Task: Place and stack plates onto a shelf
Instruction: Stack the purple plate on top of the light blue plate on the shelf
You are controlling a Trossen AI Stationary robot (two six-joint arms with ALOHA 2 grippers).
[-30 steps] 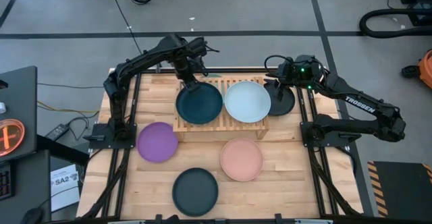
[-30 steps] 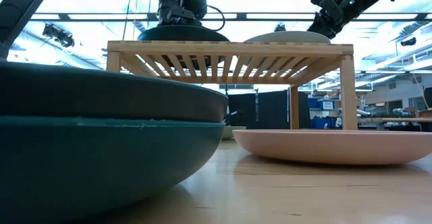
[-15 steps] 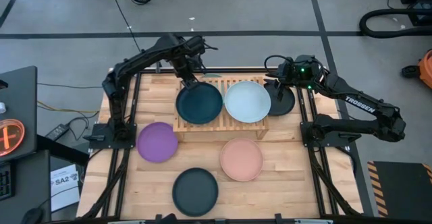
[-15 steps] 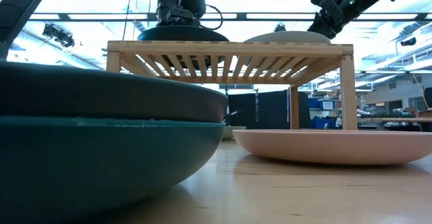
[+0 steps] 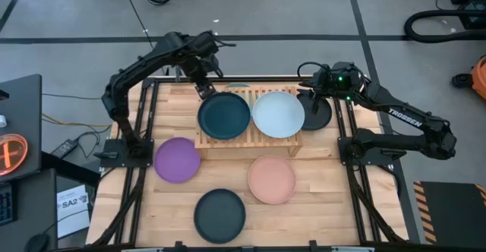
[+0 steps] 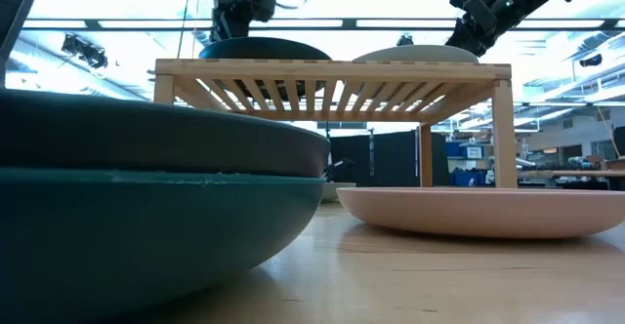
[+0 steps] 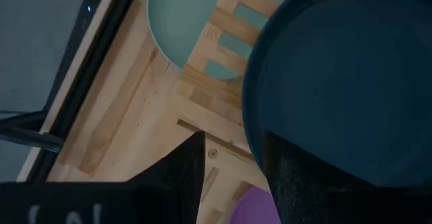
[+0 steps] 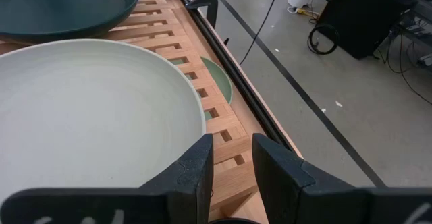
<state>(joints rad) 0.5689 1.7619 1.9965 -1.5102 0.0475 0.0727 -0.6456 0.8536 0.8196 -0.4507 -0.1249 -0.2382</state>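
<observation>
The low rack of light wooden slats, the shelf (image 5: 247,121), is taken as the landmark, and 2 plates are seen resting on top of it. The round dark teal plate (image 5: 224,115) is seated on its left half, the round pale blue-white plate (image 5: 278,114) on its right half, the 2 rims just beside each other.

The left gripper (image 5: 203,90) is held just off the shelf's far-left corner, above the dark teal plate's far rim; in the left wrist view its fingers (image 7: 179,172) are parted, with nothing between them, and that plate (image 7: 344,82) is seen beside them.

The right gripper (image 8: 229,158) is positioned at the shelf's far-right side, fingers spread a little over the slats at the pale plate's rim (image 8: 88,109), nothing pinched.

A mint green plate (image 8: 217,79) is glimpsed behind and below the shelf, partly hidden by the slats. A charcoal plate (image 5: 317,110) is lying on the surface just right of the shelf, under the right arm. In front of the shelf, the salmon pink plate (image 5: 271,179) is found on the wooden surface (image 5: 334,199), the purple plate (image 5: 177,159) off the front-left corner, and another charcoal plate (image 5: 219,215) farthest forward.
</observation>
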